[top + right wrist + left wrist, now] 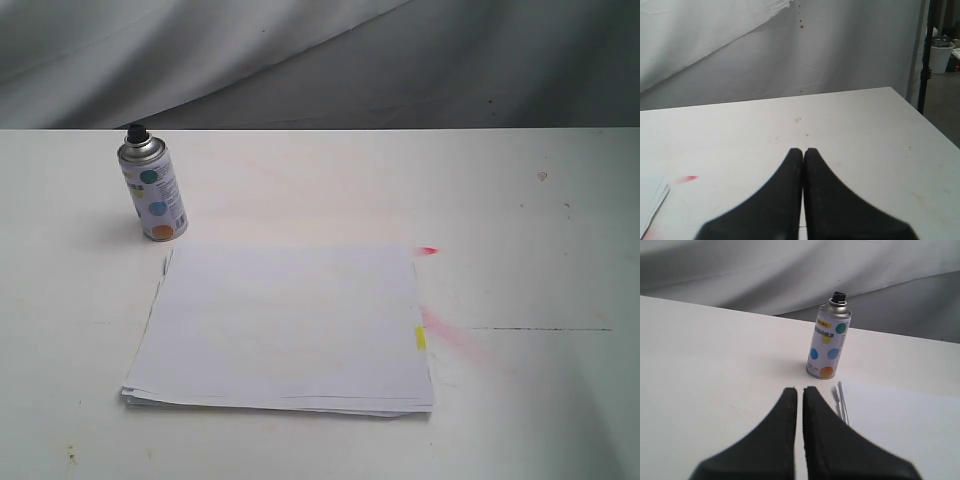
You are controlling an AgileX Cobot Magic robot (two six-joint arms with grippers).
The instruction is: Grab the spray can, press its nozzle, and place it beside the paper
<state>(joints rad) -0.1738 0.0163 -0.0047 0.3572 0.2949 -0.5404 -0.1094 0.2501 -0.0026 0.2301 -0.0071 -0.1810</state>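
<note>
The spray can point(153, 191) stands upright on the white table, just beyond the far left corner of the paper point(285, 322). Its black nozzle point(136, 132) caps the silver dome. A small yellow tab point(421, 338) marks the paper's right edge. Neither arm shows in the exterior view. In the left wrist view the left gripper point(800, 389) is shut and empty, well short of the spray can point(827, 343), nozzle point(839, 297) on top, with the paper point(900, 430) off to one side. The right gripper point(803, 150) is shut and empty over bare table, a paper corner point(651, 197) at the frame's edge.
Red spray marks stain the table point(520, 220) at the paper's far right corner point(428, 250) and beside the tab point(448, 335). A grey cloth backdrop point(320, 60) hangs behind the far edge. In the right wrist view the table's side edge point(925, 117) and a black stand point(925, 55) show.
</note>
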